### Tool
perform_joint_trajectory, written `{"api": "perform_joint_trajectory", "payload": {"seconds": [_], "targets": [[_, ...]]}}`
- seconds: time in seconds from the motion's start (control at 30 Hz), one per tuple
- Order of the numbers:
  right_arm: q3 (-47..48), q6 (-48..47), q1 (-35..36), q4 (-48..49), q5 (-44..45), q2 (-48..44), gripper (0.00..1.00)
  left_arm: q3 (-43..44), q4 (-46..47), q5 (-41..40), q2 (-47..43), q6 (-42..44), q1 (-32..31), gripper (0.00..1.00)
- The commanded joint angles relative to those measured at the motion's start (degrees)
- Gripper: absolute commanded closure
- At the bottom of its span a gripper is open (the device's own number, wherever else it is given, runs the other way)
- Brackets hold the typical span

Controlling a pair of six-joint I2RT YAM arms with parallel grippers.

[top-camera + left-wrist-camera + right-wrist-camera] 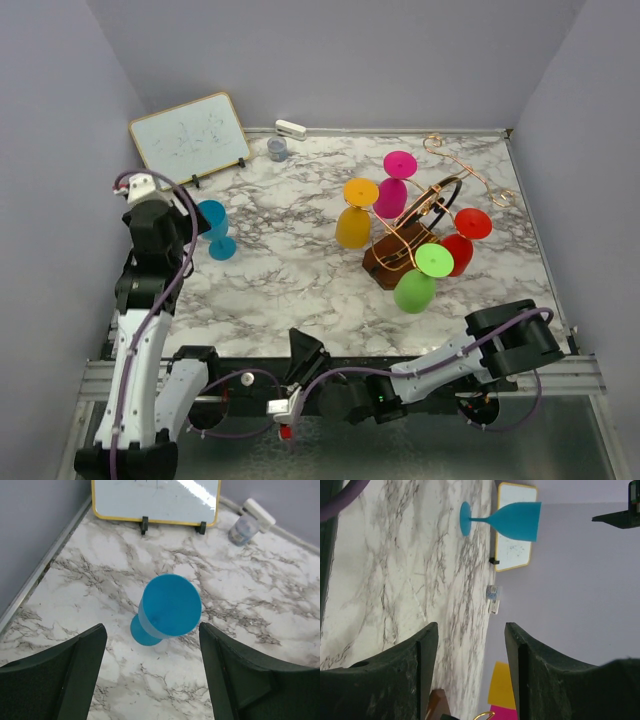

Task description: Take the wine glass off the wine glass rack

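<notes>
The copper wire wine glass rack (432,205) stands on its brown wooden base (385,262) at the right of the marble table. Yellow (354,216), magenta (393,186), red (462,241) and green (420,279) wine glasses hang on it upside down. A blue wine glass (214,229) stands upright on the table at the left, away from the rack. My left gripper (151,627) is open and empty, hovering above and just near of the blue glass (170,607) without touching it. My right gripper (470,626) is open and empty, low at the table's near edge (305,352).
A yellow-framed whiteboard (190,138) leans at the back left. A small jar (277,149) and a white eraser (291,129) lie by the back wall. Grey walls close the table on three sides.
</notes>
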Motion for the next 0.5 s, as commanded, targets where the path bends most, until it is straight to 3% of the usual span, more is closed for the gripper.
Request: {"api": "perform_joint_trajectory", "payload": {"seconds": [0.0,0.07,0.3,0.47], "targets": [[7.59,2.30,-1.11,-4.59,-4.67,-1.10,0.44,-6.34,3.07,0.55,-14.38,-0.06,0.29,0.24],[12.29,2.50,-3.51,-7.15,-5.53,-0.54,0.44,-8.34,1.30,-1.86,-19.99,-0.89,0.21,0.24],[33.72,5.61,-15.78,-17.42,-7.45,2.35,0.44,-11.20,-2.97,-7.83,-23.29,-1.80,0.07,0.25],[49.25,13.32,-25.13,-26.74,-9.16,2.34,0.43,-10.97,-4.07,-10.61,-24.01,-2.62,-0.15,0.25]]}}
